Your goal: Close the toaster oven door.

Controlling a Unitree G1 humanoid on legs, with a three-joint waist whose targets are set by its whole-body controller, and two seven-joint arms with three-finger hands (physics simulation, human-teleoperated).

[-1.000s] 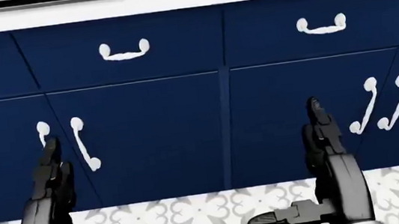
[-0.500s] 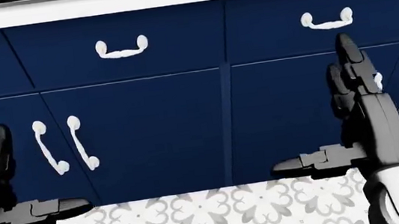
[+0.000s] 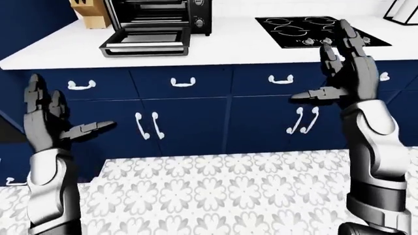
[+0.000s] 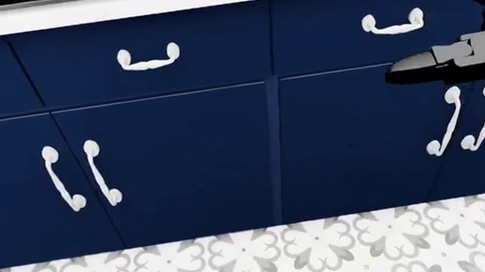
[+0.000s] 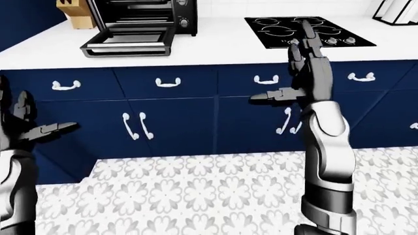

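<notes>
A black toaster oven (image 3: 160, 14) stands on the white counter (image 3: 222, 46) at the top left of the left-eye view. Its door (image 3: 147, 41) hangs open, lying flat toward me. My left hand (image 3: 55, 122) is raised low at the left, fingers spread and open, well below and left of the door. At the right my right hand (image 3: 343, 68) is held up with open fingers in front of the cabinets, far from the oven. Neither hand touches anything.
A black cooktop (image 3: 317, 30) is set in the counter right of the oven, and a wooden knife block (image 3: 91, 14) stands to its left. Blue cabinets with white handles (image 4: 149, 58) run below. Patterned floor tiles (image 3: 215, 196) lie between me and the cabinets.
Both hands have risen and spread apart in the head view: the left has gone off its left edge, and the right has climbed to the top right corner.
</notes>
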